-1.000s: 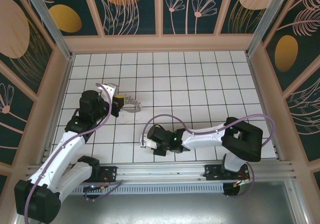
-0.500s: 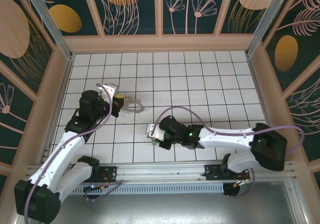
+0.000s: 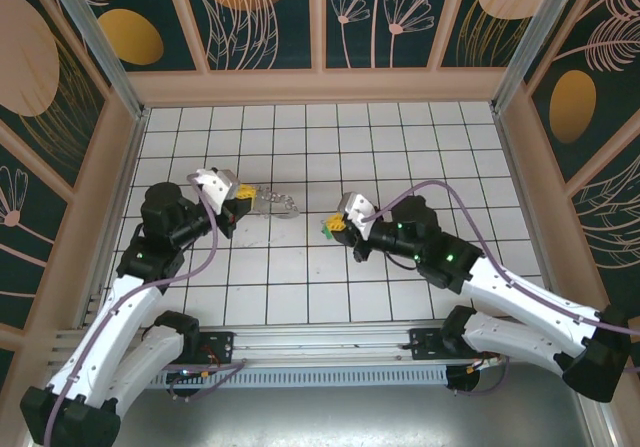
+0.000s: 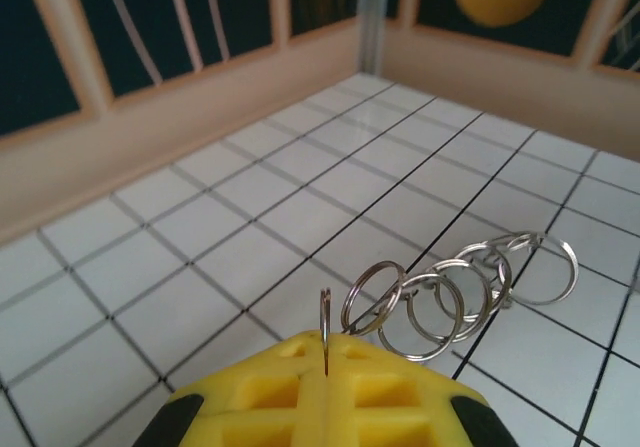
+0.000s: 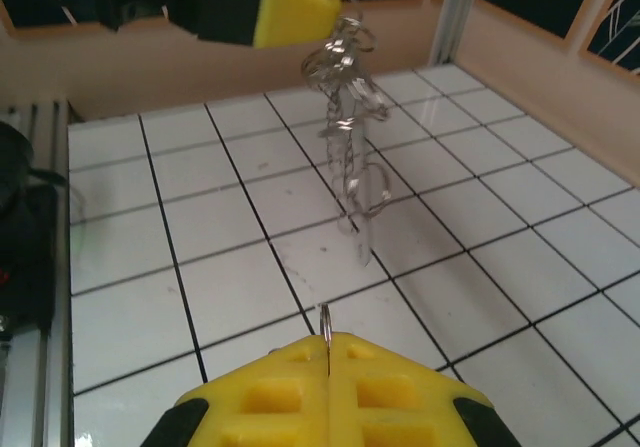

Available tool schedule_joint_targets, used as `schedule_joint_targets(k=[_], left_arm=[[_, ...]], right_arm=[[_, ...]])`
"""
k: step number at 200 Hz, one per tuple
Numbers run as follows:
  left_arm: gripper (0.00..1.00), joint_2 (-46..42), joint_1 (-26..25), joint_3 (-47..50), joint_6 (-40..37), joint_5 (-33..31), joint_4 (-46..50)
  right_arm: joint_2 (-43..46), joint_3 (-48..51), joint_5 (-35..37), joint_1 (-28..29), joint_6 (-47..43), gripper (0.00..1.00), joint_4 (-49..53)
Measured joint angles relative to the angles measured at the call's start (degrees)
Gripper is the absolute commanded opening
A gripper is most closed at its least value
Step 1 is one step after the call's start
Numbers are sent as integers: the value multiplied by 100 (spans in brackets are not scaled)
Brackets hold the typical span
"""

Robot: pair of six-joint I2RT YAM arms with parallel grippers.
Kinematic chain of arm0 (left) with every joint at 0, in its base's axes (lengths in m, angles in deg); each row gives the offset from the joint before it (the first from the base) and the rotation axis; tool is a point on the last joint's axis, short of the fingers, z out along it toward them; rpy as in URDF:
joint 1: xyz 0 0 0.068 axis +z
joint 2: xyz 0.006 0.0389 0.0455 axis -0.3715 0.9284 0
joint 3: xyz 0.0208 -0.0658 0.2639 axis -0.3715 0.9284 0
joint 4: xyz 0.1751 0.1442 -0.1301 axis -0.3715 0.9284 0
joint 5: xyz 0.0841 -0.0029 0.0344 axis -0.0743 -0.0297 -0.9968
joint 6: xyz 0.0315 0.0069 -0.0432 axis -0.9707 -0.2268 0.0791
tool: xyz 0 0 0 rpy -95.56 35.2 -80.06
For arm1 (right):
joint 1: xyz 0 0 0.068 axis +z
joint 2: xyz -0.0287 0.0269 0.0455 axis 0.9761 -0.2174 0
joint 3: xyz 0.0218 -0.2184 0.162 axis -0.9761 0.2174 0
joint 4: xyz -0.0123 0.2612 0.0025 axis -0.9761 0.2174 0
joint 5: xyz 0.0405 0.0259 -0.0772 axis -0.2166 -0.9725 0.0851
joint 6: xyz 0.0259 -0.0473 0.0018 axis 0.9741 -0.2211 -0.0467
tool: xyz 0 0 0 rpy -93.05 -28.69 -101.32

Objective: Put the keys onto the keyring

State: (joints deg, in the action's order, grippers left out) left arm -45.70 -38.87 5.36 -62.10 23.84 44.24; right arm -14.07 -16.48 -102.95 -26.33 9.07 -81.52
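The left gripper (image 3: 240, 207) has its yellow fingers (image 4: 260, 392) pressed together on the end ring of the keyring (image 3: 272, 205), a chain of linked silvery split rings (image 4: 440, 302). In the right wrist view this chain (image 5: 345, 117) dangles from the left gripper above the white tiled floor (image 3: 400, 147). The right gripper (image 3: 338, 225), near the middle of the floor and well apart from the chain's free end, is clamped on the keys (image 3: 328, 229), a bright green bit at its tip. A thin metal ring edge (image 5: 325, 319) stands in the seam between its closed fingers (image 5: 400, 392).
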Motion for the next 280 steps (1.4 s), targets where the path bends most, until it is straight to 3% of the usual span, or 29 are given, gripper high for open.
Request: schedule_joint_targets(k=[47, 104, 197, 280], left_arm=[[0, 125, -448, -315, -667, 221, 136], [0, 459, -1027, -560, -1266, -175, 411], [0, 498, -1182, -560, -1375, -278, 411], [0, 498, -1255, -560, -1443, -411, 415]], right_arm=[[-146, -356, -793, -535, 190, 0, -232], [-636, -608, -883, -520, 356, 0, -407], [-1392, -986, -249, 157, 350, 0, -750], [-1390, -1307, 778, 339, 107, 0, -651]])
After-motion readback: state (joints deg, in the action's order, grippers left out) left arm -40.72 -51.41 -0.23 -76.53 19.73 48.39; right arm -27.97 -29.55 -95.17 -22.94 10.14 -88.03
